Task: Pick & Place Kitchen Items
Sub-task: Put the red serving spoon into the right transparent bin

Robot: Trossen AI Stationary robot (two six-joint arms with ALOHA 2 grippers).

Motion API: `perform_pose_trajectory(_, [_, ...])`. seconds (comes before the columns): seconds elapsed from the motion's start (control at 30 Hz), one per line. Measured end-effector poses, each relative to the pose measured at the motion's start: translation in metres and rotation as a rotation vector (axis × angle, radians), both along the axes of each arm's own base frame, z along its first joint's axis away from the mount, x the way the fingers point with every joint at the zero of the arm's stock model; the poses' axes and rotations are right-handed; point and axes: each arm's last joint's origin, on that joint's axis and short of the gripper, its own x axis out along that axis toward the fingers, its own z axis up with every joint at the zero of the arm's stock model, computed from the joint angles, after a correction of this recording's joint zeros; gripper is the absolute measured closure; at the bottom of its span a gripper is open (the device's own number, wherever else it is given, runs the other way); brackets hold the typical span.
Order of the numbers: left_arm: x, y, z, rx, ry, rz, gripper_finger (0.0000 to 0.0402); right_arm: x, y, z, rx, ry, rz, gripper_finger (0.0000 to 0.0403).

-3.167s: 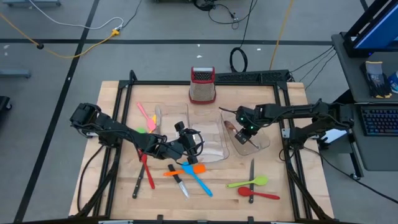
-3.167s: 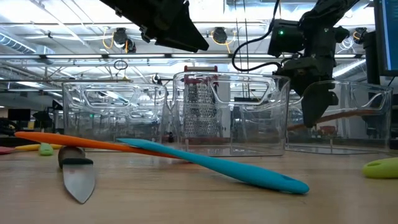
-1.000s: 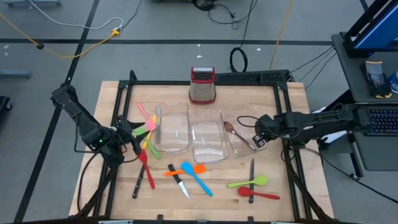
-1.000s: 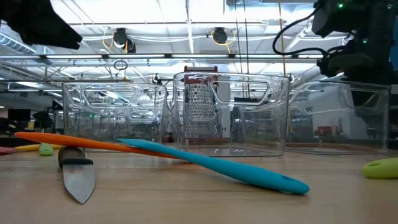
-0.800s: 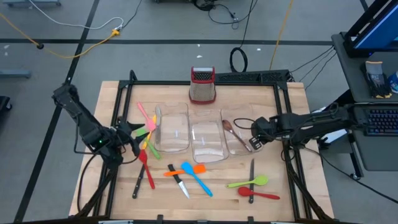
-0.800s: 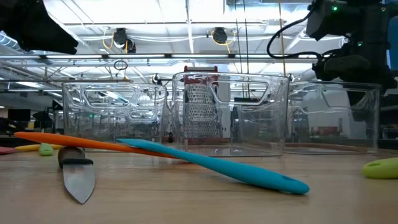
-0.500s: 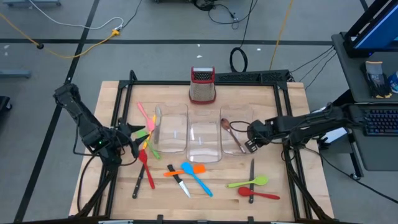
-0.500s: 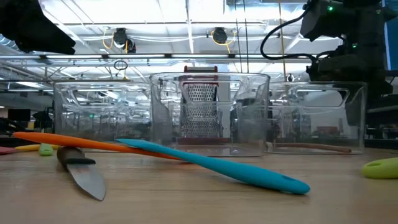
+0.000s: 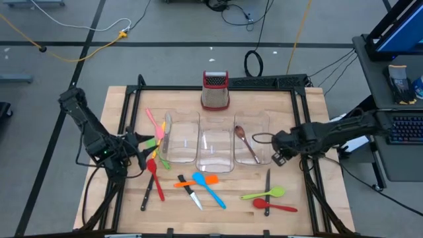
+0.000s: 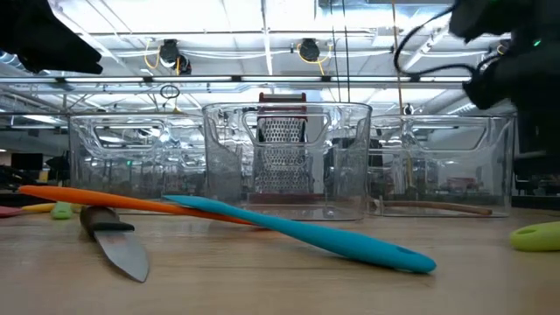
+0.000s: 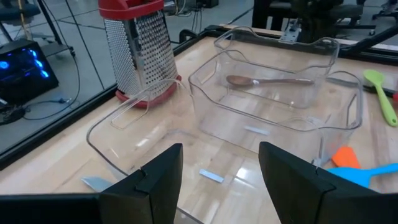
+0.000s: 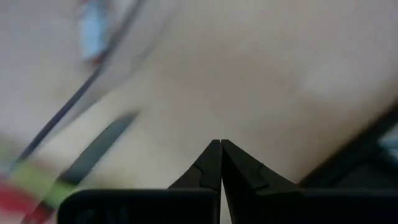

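Utensils scattered around three clear bins [image 9: 199, 149]. Nearest, front of bins: steel-bladed knife [image 10: 112, 243], blue spatula [image 10: 306, 234] crossing orange one [image 10: 114, 200]; green spoon [image 9: 264, 194], red spoon [image 9: 273, 206], second knife [image 9: 268, 182] toward front right. Brown spoon [image 9: 246, 143] lies inside right bin. Pink, yellow, green, red pieces left of bins by left gripper [image 9: 141, 149], jaws spread, empty. Right gripper [image 9: 278, 158] beside right bin, jaws pressed together, empty. Grater [image 9: 215, 91] behind bins.

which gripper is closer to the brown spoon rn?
Right. Right gripper sits just outside the bin beside the brown spoon; left gripper is across the table, beyond all three bins.
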Motion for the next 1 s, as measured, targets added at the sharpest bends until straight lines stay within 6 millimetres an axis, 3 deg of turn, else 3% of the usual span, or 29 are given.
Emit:
perform_pose_trajectory(0.2, [-0.001, -0.002, 0.0, 0.006, 0.001, -0.02, 0.0186, -0.001, 0.031, 0.008, 0.118, -0.127, 0.203, 0.0403])
perform_pose_trajectory(0.43, [-0.003, -0.003, 0.0, -0.023, -0.017, -0.02, 0.0186, 0.001, 0.078, 0.005, 0.115, -0.248, 0.342, 0.0403])
perform_pose_trajectory(0.77, [-0.003, -0.003, 0.0, -0.036, -0.042, -0.008, 0.0186, -0.004, 0.14, -0.021, 0.11, -0.173, 0.399, 0.0403])
perform_pose_trajectory(1.0, [-0.003, -0.003, 0.001, -0.046, -0.057, 0.001, 0.0186, 0.007, 0.166, -0.018, 0.005, -0.211, 0.443, 0.0403])
